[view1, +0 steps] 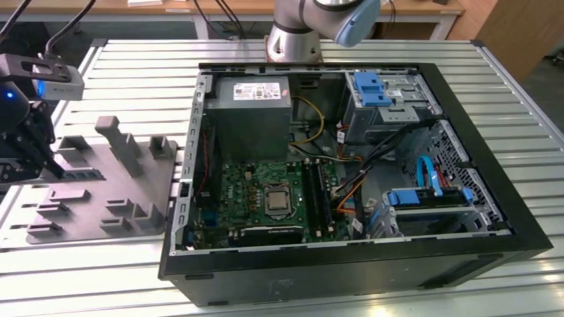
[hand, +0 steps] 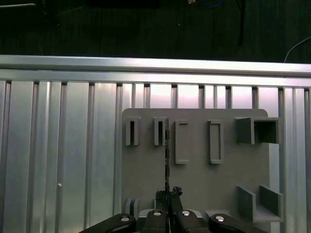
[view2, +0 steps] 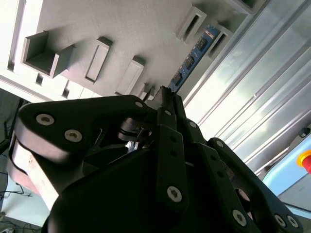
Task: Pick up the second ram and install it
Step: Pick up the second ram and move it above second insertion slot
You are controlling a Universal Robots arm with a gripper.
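Observation:
The second ram (view2: pixel 192 57) is a thin dark board with black chips, held on edge above the grey fixture plate (view2: pixel 112 29). In the first wrist view the second ram (hand: pixel 166 155) shows edge-on as a narrow line running from a slot post down to the fingers. My gripper (hand: pixel 168 193) is shut on its near end, and the fingertips (view2: pixel 165 99) pinch the board from both sides. In the exterior view my gripper (view1: pixel 46 166) hangs low over the fixture plate (view1: pixel 105 191) at the exterior view's left, beside the open computer case (view1: pixel 352 264).
The case holds a green motherboard (view1: pixel 255 198) with long memory slots (view1: pixel 317 191), a grey power supply (view1: pixel 251 112), blue drive brackets (view1: pixel 370 86) and loose cables. Upright posts (view1: pixel 119 142) rise from the fixture plate. Everything rests on a ribbed aluminium table (hand: pixel 58 145).

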